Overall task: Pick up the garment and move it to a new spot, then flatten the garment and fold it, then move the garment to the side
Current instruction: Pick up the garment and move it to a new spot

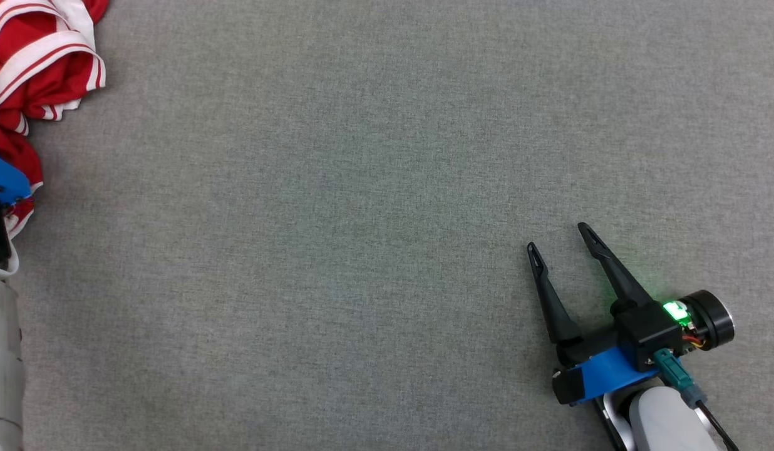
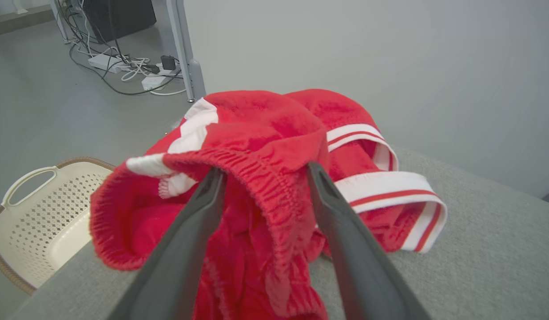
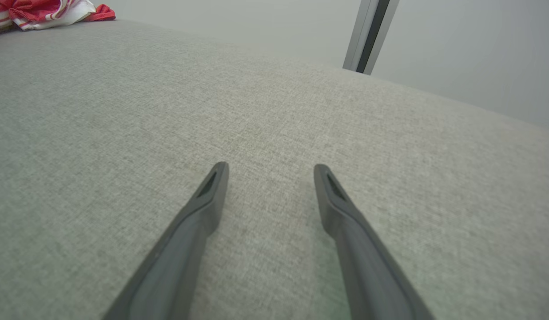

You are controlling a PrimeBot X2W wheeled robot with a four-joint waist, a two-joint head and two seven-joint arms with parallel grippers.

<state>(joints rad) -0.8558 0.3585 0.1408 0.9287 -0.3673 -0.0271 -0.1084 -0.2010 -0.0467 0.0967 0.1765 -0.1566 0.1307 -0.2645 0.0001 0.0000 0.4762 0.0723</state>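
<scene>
Grey woven fabric is covering the tabletop [image 1: 362, 188] in front of you, and most of it is lying bare. The garment [image 1: 42, 69], red fleece with white-and-red striped bands, is sitting crumpled at the far left of the table in the head view, right along the table's left edge.

Your left gripper [image 2: 263, 175] is reaching into that heap. Its two dark fingers [image 2: 181, 249] are standing spread wide, and a fold of the gathered elastic waistband [image 2: 256, 178] is bulging up between the tips. Cloth is brushing both fingertips, yet the jaws are not pinching it, so you are holding nothing on that side. The pale left forearm [image 1: 2, 363] is running up the left edge of the head view.

Past the table edge in the left wrist view, a cream perforated laundry basket [image 2: 30, 213] is sitting on the floor. Farther back, cables [image 2: 119, 66] and power strips are lying beside a metal leg [image 2: 185, 49].

Your right gripper [image 1: 557, 237] is sitting at the lower right of the head view, well apart from the garment. Its jaws are gaping just as wide over bare fabric, with nothing between them. A green light [image 1: 675, 310] is glowing on its wrist. From the right wrist camera you are seeing the garment as a small red patch at the top left corner.
</scene>
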